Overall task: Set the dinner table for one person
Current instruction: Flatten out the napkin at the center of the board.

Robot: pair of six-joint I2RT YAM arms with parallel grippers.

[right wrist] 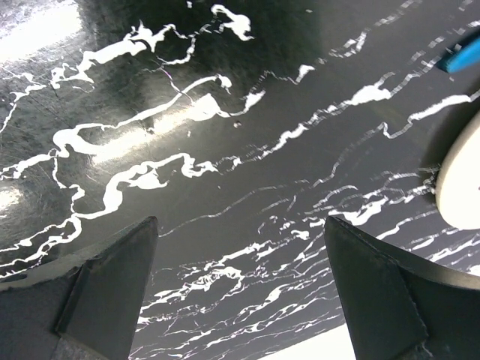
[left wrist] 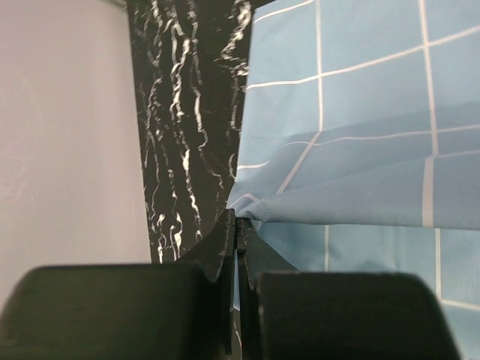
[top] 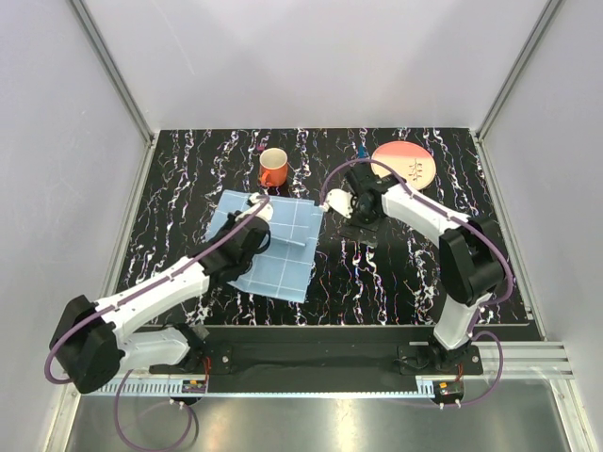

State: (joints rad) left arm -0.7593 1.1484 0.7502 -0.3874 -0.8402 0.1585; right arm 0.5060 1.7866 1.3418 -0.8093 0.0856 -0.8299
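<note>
Our left hand [left wrist: 237, 223] pinches the blue mat [left wrist: 360, 172] tight; our right hand [right wrist: 240, 232] hangs wide open, empty, over the bench [top: 377, 273]. We think we are folding the mat; next, bring its edge over.

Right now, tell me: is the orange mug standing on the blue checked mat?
No, the orange mug stands on the bare black tabletop, beyond the mat and its far edge.

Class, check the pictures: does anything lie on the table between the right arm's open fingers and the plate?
Nothing visible. Only bare table lies between the right gripper and the plate; the blue item sits beside the plate, off that line.
</note>
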